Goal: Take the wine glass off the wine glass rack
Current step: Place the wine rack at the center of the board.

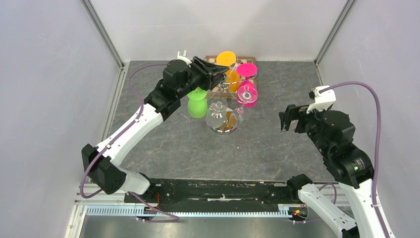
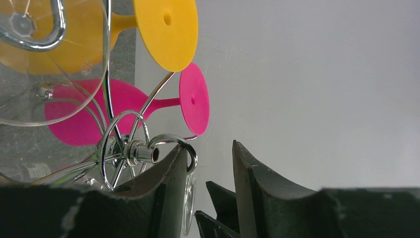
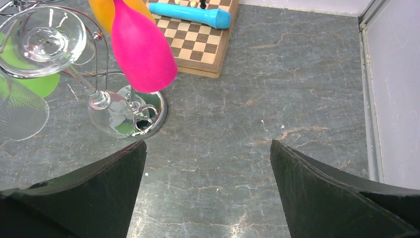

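The left pincer [image 2: 209,158] is up at the top of the wine glass rack [image 2: 133,151]. Its jaws stand apart with bare wall showing between them, clamped on nothing I can see. The rack's shiny hub and one curled wire loop sit just beside its left finger. The right pincer [image 3: 208,146] is spread wide and holds nothing, well apart from the rack.

Just below and to the near side of the left pincer is a clear wine glass [image 1: 217,110], likely the one to take. It looks thin-walled, light, smooth and easy to crack, so a gentle squeeze is called for. The stem, close under the foot, seems the safest hold, and the foot has to slide out along the wire, not be pulled straight off. The rack is probably light as well and may tip or drag along.

Beyond the left pincer hang an orange glass [image 2: 166,29] and a pink glass [image 2: 84,116], and a green glass [image 1: 197,105] is under its arm. All three look matte and less brittle.

Much is unclear. A thin clear disc [image 2: 187,203] shows edge-on low between the left pincer's fingers. It may be a glass foot, but I cannot tell whose, or whether it touches a finger. Clear glass against chrome blurs every outline. I also cannot tell whether the clear glass hangs from a wire or leans on the rack's base.
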`<state>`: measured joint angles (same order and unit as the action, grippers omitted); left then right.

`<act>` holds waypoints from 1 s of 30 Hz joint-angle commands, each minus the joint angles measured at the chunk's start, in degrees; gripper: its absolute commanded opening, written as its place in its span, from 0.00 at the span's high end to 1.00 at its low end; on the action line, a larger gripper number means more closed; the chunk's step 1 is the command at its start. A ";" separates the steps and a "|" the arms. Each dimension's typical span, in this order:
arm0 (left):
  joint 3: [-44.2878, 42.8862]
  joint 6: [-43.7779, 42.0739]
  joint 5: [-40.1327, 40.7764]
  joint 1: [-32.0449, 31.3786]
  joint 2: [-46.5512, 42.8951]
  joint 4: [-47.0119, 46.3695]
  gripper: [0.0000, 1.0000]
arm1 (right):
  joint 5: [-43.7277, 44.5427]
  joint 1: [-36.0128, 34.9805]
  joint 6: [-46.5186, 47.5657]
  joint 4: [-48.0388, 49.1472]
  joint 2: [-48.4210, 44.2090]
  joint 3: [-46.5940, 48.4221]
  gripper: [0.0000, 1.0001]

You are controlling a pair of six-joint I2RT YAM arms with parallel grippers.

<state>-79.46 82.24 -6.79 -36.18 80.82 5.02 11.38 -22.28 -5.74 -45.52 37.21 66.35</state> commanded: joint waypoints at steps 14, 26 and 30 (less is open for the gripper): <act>-6.94 -3.40 -3.46 2.50 -3.72 0.74 0.52 | -0.47 -0.11 -0.13 3.24 -0.60 -2.13 0.02; -6.24 -3.74 -3.82 2.74 -2.55 1.66 0.50 | -0.39 -0.10 -0.05 3.42 -0.48 -2.42 0.02; -6.23 -4.18 -3.85 2.85 -2.14 2.36 0.46 | -0.36 -0.13 0.03 3.49 -0.24 -2.41 0.02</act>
<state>-82.56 81.71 -9.82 -34.04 80.47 10.94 11.25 -22.28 -5.76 -44.47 36.91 64.07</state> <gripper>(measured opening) 0.526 0.983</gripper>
